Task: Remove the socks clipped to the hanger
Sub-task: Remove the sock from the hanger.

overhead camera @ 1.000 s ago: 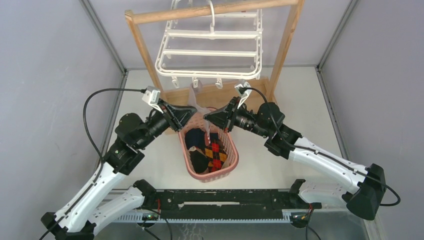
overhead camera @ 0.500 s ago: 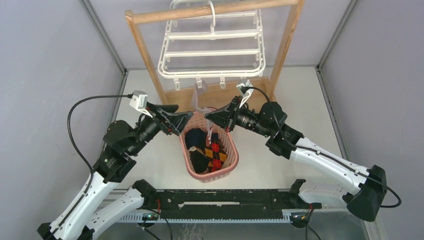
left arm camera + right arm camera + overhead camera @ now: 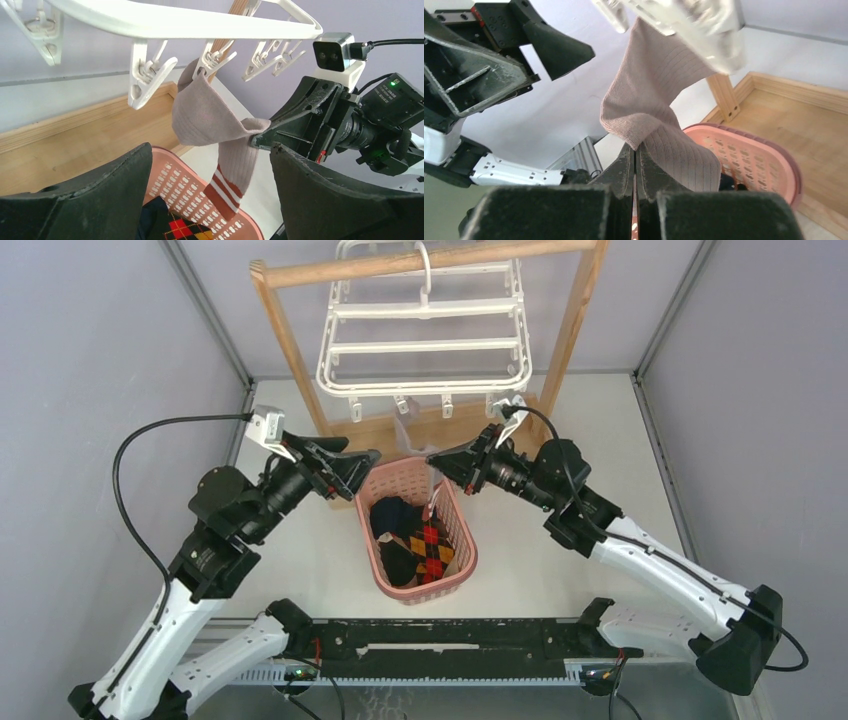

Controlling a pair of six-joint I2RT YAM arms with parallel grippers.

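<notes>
Grey sock [image 3: 210,117] is hanging by a clip of the hanger [image 3: 175,22] above the basket [image 3: 467,545], with the right gripper's [image 3: 635,150] fingers pinching its middle. The left gripper [image 3: 362,451] is gaping wide, empty, near the hanger's clips.

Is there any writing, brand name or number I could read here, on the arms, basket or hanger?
No text can be read.
Small pale print on the black housing behind the right gripper: too small to read.
The hanger, the pink basket and the grey sock show no writing.
</notes>
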